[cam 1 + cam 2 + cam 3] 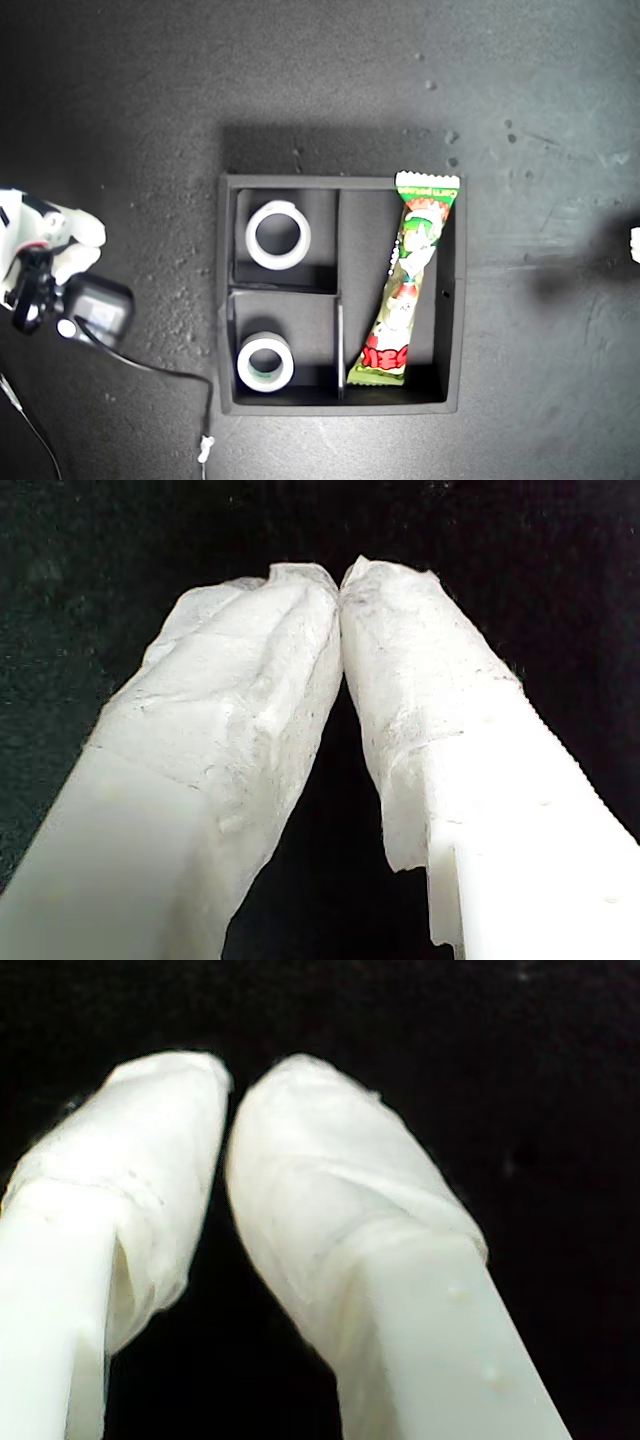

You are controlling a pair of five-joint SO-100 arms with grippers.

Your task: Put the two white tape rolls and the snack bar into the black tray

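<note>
Retreat is all that remains: rolls and snack bar (pixel 406 283) are seated in the black tray (pixel 340 399), so my first gripper (pixel 340 585) and my second gripper (pixel 228 1110), each pressed together on nothing, are best kept off it.

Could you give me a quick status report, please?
My first gripper and second gripper shut, empty. Both tape rolls and snack bar in black tray. Nothing obstructing.

The snack bar (pixel 405 281) carries the only lettering: large red characters on its wrapper at the end nearest the exterior view's bottom edge, and a small line of white print on the green band at its opposite end. Both are too small and blurred to read; nothing else bears text
</note>
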